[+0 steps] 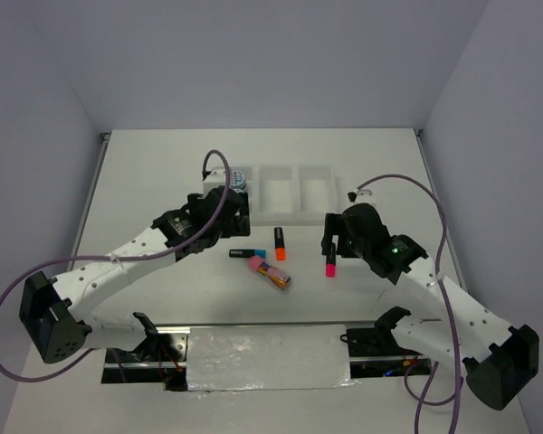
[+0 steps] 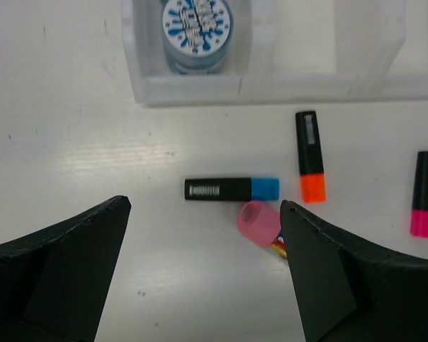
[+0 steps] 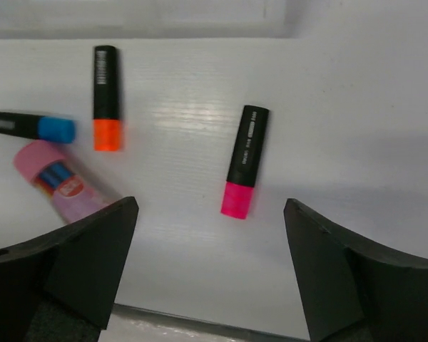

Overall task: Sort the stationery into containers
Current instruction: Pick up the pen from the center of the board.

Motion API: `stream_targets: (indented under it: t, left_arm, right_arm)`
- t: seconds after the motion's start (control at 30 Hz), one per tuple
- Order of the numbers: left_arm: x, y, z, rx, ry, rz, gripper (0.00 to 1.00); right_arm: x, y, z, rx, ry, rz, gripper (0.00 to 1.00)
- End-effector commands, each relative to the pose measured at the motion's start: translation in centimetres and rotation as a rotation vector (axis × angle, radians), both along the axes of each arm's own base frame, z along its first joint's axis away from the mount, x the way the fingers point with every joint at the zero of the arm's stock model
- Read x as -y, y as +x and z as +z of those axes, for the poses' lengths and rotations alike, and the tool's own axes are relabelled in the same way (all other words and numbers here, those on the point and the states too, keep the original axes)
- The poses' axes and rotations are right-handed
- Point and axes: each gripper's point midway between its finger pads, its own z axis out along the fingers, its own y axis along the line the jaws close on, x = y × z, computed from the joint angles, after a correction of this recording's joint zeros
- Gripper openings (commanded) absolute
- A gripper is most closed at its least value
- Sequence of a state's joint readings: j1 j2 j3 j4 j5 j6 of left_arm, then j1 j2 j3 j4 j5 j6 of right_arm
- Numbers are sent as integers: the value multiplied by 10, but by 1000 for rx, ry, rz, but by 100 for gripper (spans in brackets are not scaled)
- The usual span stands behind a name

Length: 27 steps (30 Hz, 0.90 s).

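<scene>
The white three-compartment tray (image 1: 294,192) stands at the back centre. A blue-white patterned disc (image 1: 238,178) lies in its left compartment, also in the left wrist view (image 2: 197,25); I see no second disc. On the table in front lie the blue-capped marker (image 1: 242,254), the orange-capped marker (image 1: 279,244), the pink-capped marker (image 1: 330,262) and the pink-tipped bundle (image 1: 270,273). My left gripper (image 2: 205,206) is open and empty, just near of the blue-capped marker (image 2: 232,189) and the bundle (image 2: 259,223). My right gripper (image 3: 210,206) is open and empty, just near of the pink-capped marker (image 3: 244,160).
The tray's front wall (image 2: 200,89) runs across the top of the left wrist view. A foil-covered panel (image 1: 267,357) lies at the near edge between the arm bases. Purple cables (image 1: 213,167) loop above both arms. White walls close in the table at the back and sides.
</scene>
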<state>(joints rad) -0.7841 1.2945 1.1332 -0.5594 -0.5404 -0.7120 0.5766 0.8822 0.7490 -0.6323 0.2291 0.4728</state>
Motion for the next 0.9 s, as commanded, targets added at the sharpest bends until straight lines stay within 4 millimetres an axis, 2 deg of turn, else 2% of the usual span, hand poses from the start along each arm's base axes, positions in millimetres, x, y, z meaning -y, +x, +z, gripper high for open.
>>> stream_targets:
  t: [0.0,0.03,0.13,0.3,0.57,0.67,0.73,0.77,0.83,0.87]
  left_arm:
    - [-4,-19,-10,-23,-38,20,99]
    - [-7,-23,-17,-34,-31,14,99]
    - [-4,-27,-17,-37,-46,-11,99]
    - [3,-30,-16,-45,-49,-54,99]
    - [6,-29,-20,-43,-59,-58,99]
    - [11,-28,-20,-50,-66,-69,99]
    - [18,-25,-19,-49,-78,-81,99]
    - [22,-24,-18,-52,-92,-92,99]
    - [34,-20,-11,-36,-140,-112,99]
    - [46,-21,-7,-40,-184,-148,99]
  right_arm:
    - [9,17,-19,-25,-20,-123,87]
    - [8,16,-29,-50,-24,-119,81]
    - [4,20,-50,-114,-37,-123,75]
    - [-6,20,-84,-201,-39,-89,72]
    - [3,9,-139,-354,-117,-107,60]
    - [4,10,-140,-363,-121,-129,48]
    - [3,12,-137,-348,-114,-130,30]
    - [3,13,-135,-343,-112,-130,27]
    - [0,18,-127,-316,-98,-120,10]
    - [-1,20,-121,-299,-87,-117,7]
